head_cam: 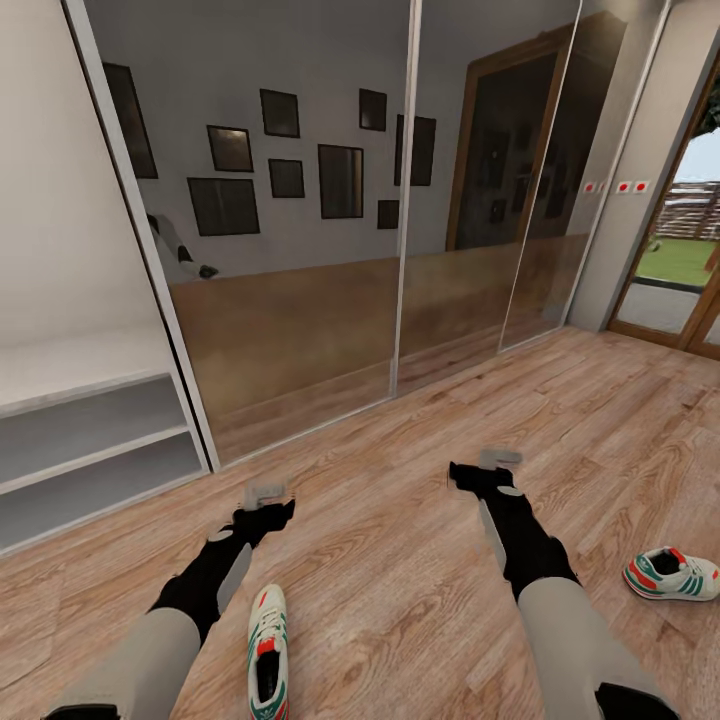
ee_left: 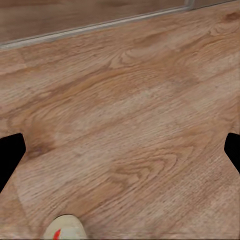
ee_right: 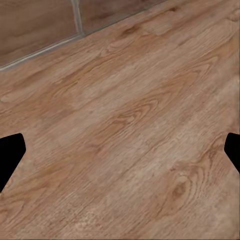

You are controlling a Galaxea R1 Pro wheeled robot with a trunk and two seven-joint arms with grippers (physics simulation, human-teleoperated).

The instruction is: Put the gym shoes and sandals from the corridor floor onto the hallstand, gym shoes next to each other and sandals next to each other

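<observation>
Two gym shoes lie on the corridor floor [head_cam: 400, 570]. One gym shoe [head_cam: 267, 655] lies toe-forward just right of my left forearm, and its cream toe [ee_left: 64, 228] shows in the left wrist view. The other gym shoe [head_cam: 672, 575] lies on its sole far right, beyond my right arm. The hallstand [head_cam: 90, 440], pale grey with two open shelf levels, stands at the left. My left gripper [head_cam: 265, 492] hovers open over bare planks ahead of the near shoe, its fingers [ee_left: 9, 155] spread wide. My right gripper [head_cam: 497, 460] is also open and empty, its fingers [ee_right: 9, 155] apart. The sandals are out of view.
Tall mirrored sliding doors [head_cam: 400, 250] run along the wall ahead, right of the hallstand, reflecting framed pictures. A closed glazed door [head_cam: 680, 270] to a garden is at the far right. Wood planks stretch between both arms and the doors.
</observation>
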